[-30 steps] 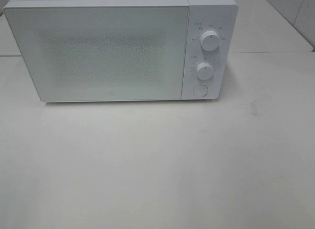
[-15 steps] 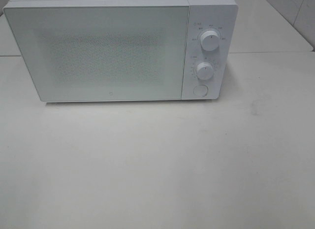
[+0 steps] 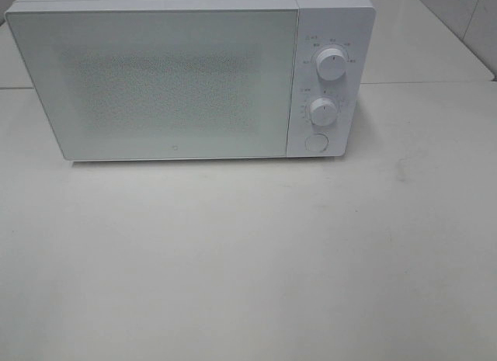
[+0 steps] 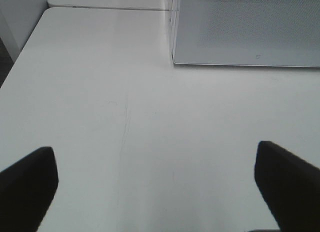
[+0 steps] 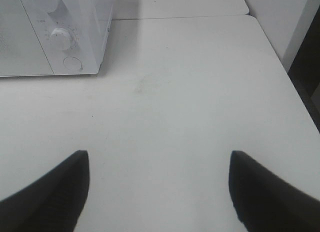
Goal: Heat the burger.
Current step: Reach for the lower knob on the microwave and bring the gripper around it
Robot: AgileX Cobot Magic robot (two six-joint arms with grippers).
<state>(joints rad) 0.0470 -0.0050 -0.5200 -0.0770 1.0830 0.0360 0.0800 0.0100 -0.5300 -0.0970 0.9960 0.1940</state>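
While I'm scanning from the left, I'm seeing the left gripper (image 4: 155, 152) hanging over the white table (image 4: 100, 92). Its dark fingers (image 4: 27, 184) are standing wide apart, holding nothing and touching nothing. It is sitting out in front of the door-side corner of the microwave (image 3: 186, 74).

Moving to the middle, the microwave is sitting at the far side of the table, front facing the high camera. Its door (image 3: 155, 85) is closed. I'm not getting the burger in any view, and the speckled door window isn't letting me see inside. So I can't tell where the burger is, which way it's pointing, or how its long axis is running.

Going right, the control panel is showing an upper knob (image 3: 331, 66), a lower knob (image 3: 323, 111) and a round button (image 3: 316, 142) beneath them.

Further right, the right gripper (image 5: 158, 154) is also gaping wide, empty, over bare table in front of the panel-side corner, well apart from the microwave.
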